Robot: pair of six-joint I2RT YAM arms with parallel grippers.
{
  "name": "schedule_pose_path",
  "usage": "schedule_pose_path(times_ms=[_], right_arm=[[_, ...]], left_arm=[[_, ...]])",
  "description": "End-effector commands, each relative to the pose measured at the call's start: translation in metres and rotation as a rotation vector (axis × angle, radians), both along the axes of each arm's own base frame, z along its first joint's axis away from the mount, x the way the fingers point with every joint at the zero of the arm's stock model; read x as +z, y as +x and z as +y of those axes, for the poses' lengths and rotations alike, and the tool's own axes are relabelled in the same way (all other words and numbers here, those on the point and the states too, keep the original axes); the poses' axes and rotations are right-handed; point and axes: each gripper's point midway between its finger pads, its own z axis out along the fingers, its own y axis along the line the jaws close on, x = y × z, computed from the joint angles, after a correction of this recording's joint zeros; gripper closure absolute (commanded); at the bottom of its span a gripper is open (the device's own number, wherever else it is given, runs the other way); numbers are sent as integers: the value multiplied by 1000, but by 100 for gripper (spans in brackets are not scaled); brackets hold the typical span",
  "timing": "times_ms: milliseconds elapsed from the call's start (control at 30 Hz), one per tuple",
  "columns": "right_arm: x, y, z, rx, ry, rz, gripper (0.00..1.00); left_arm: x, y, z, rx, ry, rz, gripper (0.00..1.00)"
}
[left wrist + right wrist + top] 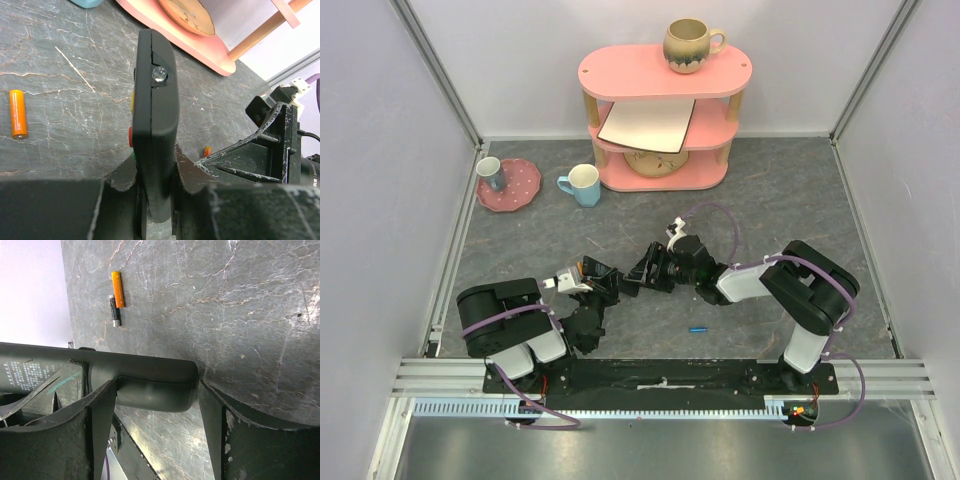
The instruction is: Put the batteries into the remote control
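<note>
We see the left gripper (155,176) pinching the remote control (155,110) at lower centre, the right gripper (157,392) spread around its end.

We are seeing a black remote control (155,110) with red and yellow buttons (130,136), one orange battery (18,113), one blue battery (698,328), a dark grey table (75,145) veined with pale marble lines, a pink shelf (640,72), a pink plate (523,188) dotted white, and a pale blue mug (583,186).
</note>
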Motion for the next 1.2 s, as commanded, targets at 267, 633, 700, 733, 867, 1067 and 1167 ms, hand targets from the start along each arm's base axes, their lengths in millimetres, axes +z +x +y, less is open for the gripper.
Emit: schedule_pose_path(times_ms=[267,633,700,733,867,1067,1167], right_arm=[[26,4,5,-15,56,-53,21],[14,2,8,3,38,-34,21],[13,2,9,8,35,-31,21],[14,1,10,13,35,-31,21],[9,-1,9,20,19,-25,22],[0,-3,6,20,-3,-3,24],[-4,-5,6,23,-16,9,24]], left_arm=[[-6,-14,19,-38,90,-16,98],[-5,-14,16,-44,92,-18,98],[-5,-14,16,-46,92,-18,98],[-5,-14,15,-46,90,-20,98],[-4,-14,15,-47,90,-20,98],[-4,-14,14,-49,92,-22,98],[-3,-14,15,-49,97,-25,98]])
